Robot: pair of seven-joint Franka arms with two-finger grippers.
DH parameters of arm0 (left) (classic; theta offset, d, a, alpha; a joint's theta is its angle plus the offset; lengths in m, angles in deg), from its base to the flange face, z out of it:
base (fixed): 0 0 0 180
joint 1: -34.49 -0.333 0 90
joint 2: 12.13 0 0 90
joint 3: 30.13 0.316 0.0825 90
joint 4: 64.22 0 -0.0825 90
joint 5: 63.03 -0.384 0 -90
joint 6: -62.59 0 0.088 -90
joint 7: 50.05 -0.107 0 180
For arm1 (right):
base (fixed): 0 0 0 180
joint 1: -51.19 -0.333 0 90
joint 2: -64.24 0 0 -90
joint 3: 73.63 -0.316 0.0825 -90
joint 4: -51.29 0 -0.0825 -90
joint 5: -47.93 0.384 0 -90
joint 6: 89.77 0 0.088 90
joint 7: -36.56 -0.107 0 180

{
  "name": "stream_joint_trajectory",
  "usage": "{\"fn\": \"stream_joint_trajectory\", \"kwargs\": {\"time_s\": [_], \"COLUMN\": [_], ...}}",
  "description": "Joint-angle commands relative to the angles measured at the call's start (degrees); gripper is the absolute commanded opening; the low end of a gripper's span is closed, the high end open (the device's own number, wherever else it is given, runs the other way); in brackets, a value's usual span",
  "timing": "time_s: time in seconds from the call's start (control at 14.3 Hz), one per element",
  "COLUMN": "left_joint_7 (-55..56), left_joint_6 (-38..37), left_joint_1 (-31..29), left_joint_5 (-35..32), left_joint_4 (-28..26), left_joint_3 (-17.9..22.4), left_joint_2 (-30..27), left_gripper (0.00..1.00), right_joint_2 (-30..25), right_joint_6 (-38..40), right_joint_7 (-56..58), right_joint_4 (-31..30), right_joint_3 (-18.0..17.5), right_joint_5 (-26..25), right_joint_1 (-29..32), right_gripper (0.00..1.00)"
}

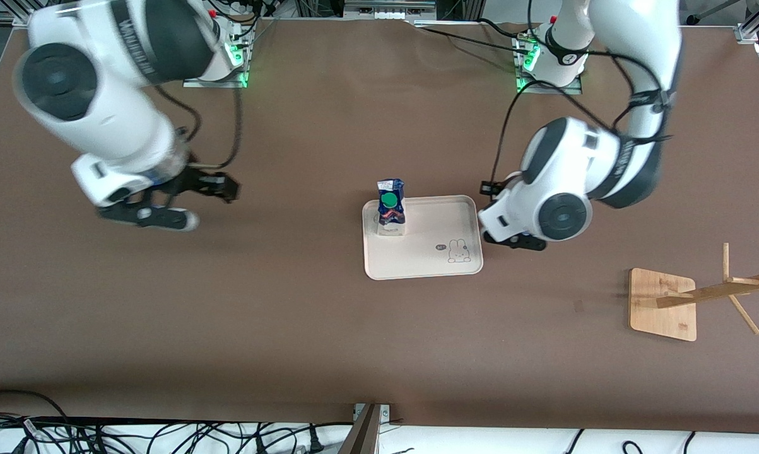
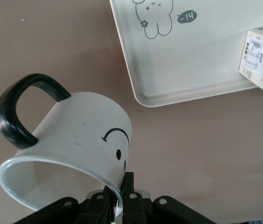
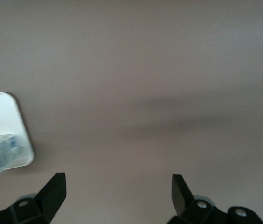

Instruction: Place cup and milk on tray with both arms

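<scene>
The milk (image 1: pixel 391 208) is shown standing upright on the tray (image 1: pixel 442 265), in the corner toward the right arm's end of the worktop (image 1: pixel 291 328) and farther from the front camera; its green cap faces upward. The tray is set flat near the middle of the worktop, with its bunny drawing (image 1: pixel 458 251) at the edge toward the left arm's end.

The cup (image 2: pixel 75 140) is seen only in the left wrist view, where it is held tilted, with its rim pinched between the fingers of the left end effector (image 2: pixel 122 198). The black handle (image 2: pixel 19 112) and the smiley face (image 2: pixel 116 140) are turned outward. The cup hangs over bare worktop just beside a rounded corner of the tray and is apart from it. In the front view this end effector is hidden beneath the left arm's wrist (image 1: pixel 537 214), which sits just beside the tray's edge toward the left arm's end.

The right end effector (image 3: pixel 117 191) is spread wide and grasps nothing; it is over bare worktop, well apart from the tray, toward the right arm's end. A wooden mug stand (image 1: pixel 682 302) is placed near the left arm's end of the worktop, nearer to the front camera than the tray.
</scene>
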Motion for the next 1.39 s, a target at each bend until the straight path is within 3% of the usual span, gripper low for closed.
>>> {"fn": "stream_joint_trajectory", "kwargs": {"time_s": [0.0, 0.21, 0.49, 0.77, 1.32], "left_joint_7": [1.74, 1.39, 1.56, 0.17, -0.99], "left_joint_6": [-1.22, -0.61, 5.01, 9.14, 10.64], "left_joint_1": [2.07, 2.43, 4.72, 5.59, 7.44], "left_joint_5": [0.94, 0.94, 0.85, 0.41, 0.23], "left_joint_4": [7.64, 12.92, 13.46, 13.46, 13.63], "left_joint_3": [0.62, 0.54, 0.62, 0.62, 1.06], "left_joint_2": [6.07, 11.17, 13.91, 15.76, 17.61], "left_gripper": [0.0, 0.0, 0.0, 0.0, 0.0], "right_joint_2": [-1.23, -1.23, -0.88, -0.96, -1.32], "right_joint_6": [0.88, 1.05, 1.06, 1.23, 1.76], "right_joint_7": [3.2, 3.29, 3.64, 12.32, 16.03], "right_joint_4": [-1.04, -1.3, -1.48, -1.31, -0.95], "right_joint_3": [3.13, 4.28, 4.46, 4.54, 6.13], "right_joint_5": [0.08, 0.52, 1.31, 1.13, 0.87], "right_joint_1": [-0.72, 1.03, 7.45, 12.11, 12.2], "right_gripper": [1.0, 1.0, 1.0, 1.0, 1.0]}}
